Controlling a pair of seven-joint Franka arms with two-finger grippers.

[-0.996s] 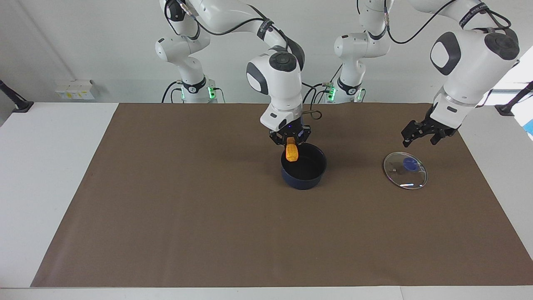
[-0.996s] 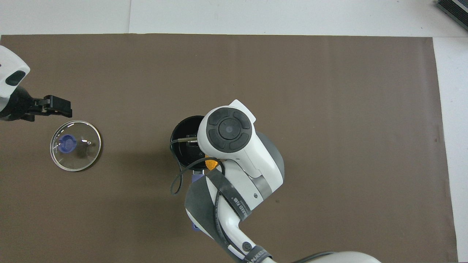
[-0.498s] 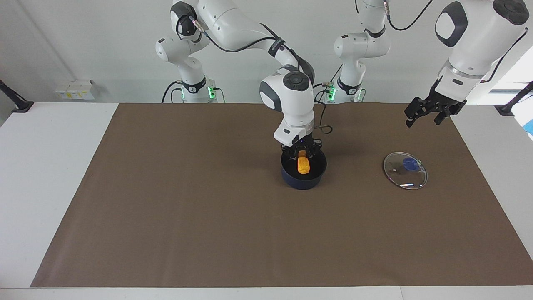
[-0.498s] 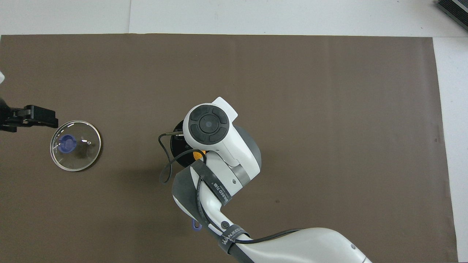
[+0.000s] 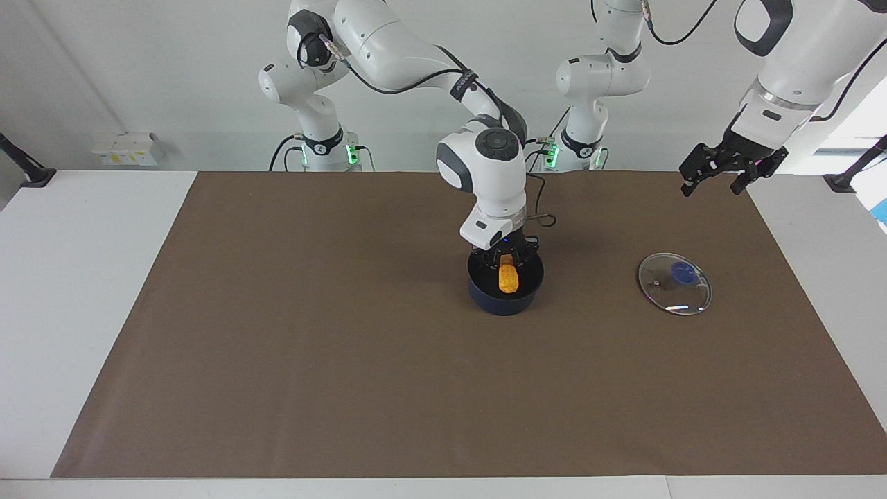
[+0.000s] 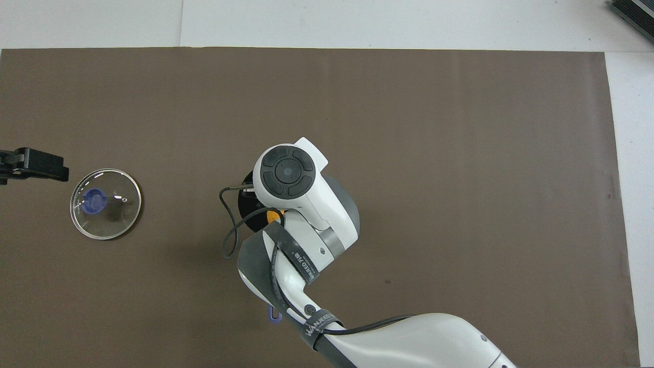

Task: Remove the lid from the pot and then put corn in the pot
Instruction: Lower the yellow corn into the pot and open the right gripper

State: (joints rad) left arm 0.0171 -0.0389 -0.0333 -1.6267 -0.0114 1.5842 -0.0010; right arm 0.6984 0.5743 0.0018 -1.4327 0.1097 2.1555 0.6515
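Right gripper [image 5: 506, 260] is holding the small orange-yellow corn cob [image 5: 508, 278] down inside the dark navy-blue pot [image 5: 506, 299], fingertips clamped on its upper end. Letting go while tilted risks the cob tipping against the rim. Left gripper [image 5: 717, 168] is waiting spread wide, empty, above the table near the clear glass lid [image 5: 674, 283] with its blue knob.

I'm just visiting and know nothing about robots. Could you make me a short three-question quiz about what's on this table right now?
1. True or false: the lid sits on the pot.
2. What is the right gripper shut on?
A. the lid's knob
B. the corn
C. the pot's handle
3. Fill in: the open left gripper hangs in the air, holding ______.

Key
1. False: the lid lies flat on the brown mat, beside the pot toward the left arm's end.
2. B: it holds the corn upright, lowered into the pot.
3. Nothing.
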